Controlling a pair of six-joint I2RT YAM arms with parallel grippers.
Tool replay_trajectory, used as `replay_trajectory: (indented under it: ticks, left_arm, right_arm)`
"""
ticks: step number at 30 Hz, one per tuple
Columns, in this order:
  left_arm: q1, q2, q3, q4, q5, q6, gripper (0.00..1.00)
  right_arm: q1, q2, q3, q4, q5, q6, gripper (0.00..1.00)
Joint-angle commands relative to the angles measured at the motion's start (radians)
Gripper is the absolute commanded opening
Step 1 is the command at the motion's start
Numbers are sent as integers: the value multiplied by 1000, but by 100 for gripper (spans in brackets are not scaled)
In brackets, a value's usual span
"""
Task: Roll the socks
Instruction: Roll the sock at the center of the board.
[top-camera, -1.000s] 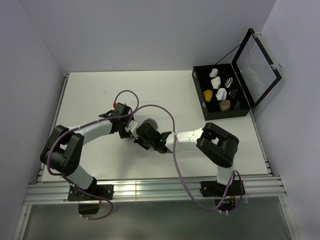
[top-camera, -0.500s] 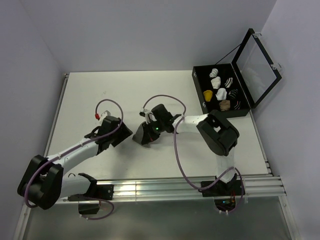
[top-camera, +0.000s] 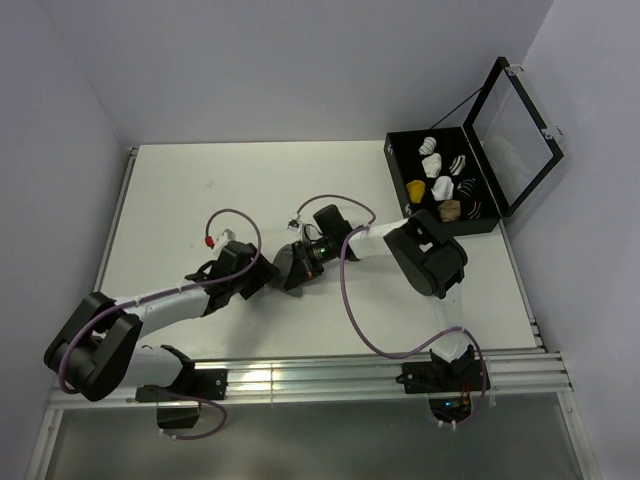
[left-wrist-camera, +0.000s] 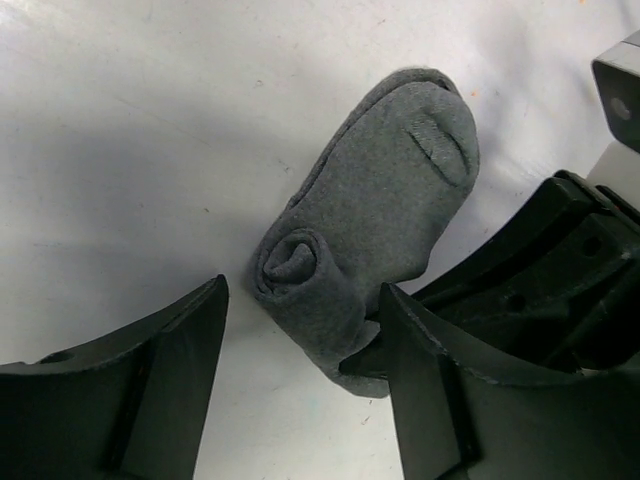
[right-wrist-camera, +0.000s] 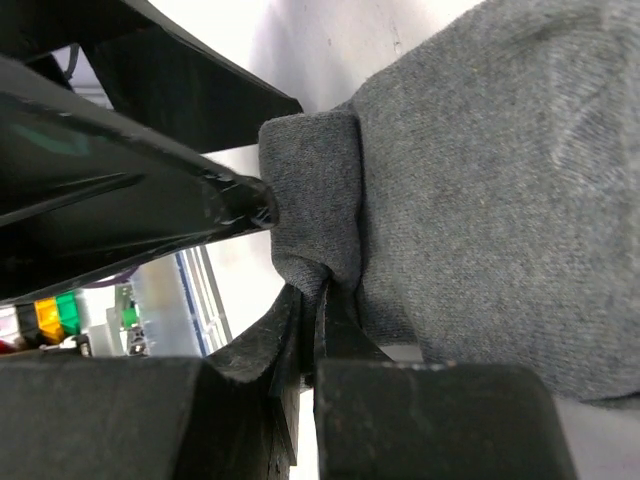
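A plain grey sock (left-wrist-camera: 375, 215) lies on the white table, its near end wound into a small roll (left-wrist-camera: 295, 262). My left gripper (left-wrist-camera: 305, 385) is open, its fingers either side of that rolled end and apart from it. My right gripper (right-wrist-camera: 320, 300) is shut on a fold at the grey sock's (right-wrist-camera: 480, 190) edge and shows as a black mass (left-wrist-camera: 560, 270) to the right of the sock. From above, both grippers meet at the sock (top-camera: 284, 266) in mid-table. A mustard-yellow bundle (top-camera: 416, 189) sits in the black case.
An open black case (top-camera: 400, 185) stands at the back right with its lid (top-camera: 515, 125) raised, holding white, striped and tan sock bundles. The right arm's elbow (top-camera: 425, 258) rises just in front of it. Purple cables loop over both arms.
The left gripper let go, opened and drew back to the left, then came in again towards the sock's rolled end. The right gripper swung round and stays shut on the sock.
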Motion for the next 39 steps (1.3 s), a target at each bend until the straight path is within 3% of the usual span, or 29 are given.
replay_trajectory:
  ticks: [1, 5, 9, 12, 16, 19, 21, 22, 25, 33, 39]
  left_arm:
    - [-7, 22, -6, 29, -35, -46, 66]
    - [-9, 33, -18, 3, -56, -73, 57]
    - [-7, 50, -21, -19, -74, -86, 34]
    - [-7, 79, -5, -35, -76, -80, 24]
    - [-9, 113, 31, -72, -84, -34, 15]
    - [-9, 125, 66, -109, -90, 12, 6]
    - [-7, 145, 104, -131, -85, 57, 0]
    - [-7, 154, 120, -158, -81, 71, 0]
    - [-7, 186, 179, -203, -64, 121, 0]
    - [2, 262, 311, -318, 13, 218, 0]
    - [7, 277, 347, -341, 56, 239, 0]
  right_arm:
    - [-9, 30, 22, -29, 3, 4, 0]
    - [-13, 39, 36, -42, 1, 1, 0]
    - [-16, 41, 51, -57, 1, -2, 0]
    - [-16, 30, 54, -75, 10, -20, 2]
    - [-15, -57, 13, -75, 59, -48, 16]
    - [-10, -129, -31, -75, 133, -83, 35]
    - [-1, -212, -73, -63, 208, -120, 42]
    - [4, -240, -90, -57, 239, -132, 48]
    - [40, -355, -162, -17, 402, -184, 51]
    - [241, -580, -340, 153, 860, -342, 54]
    - [379, -533, -308, 158, 1021, -439, 54]
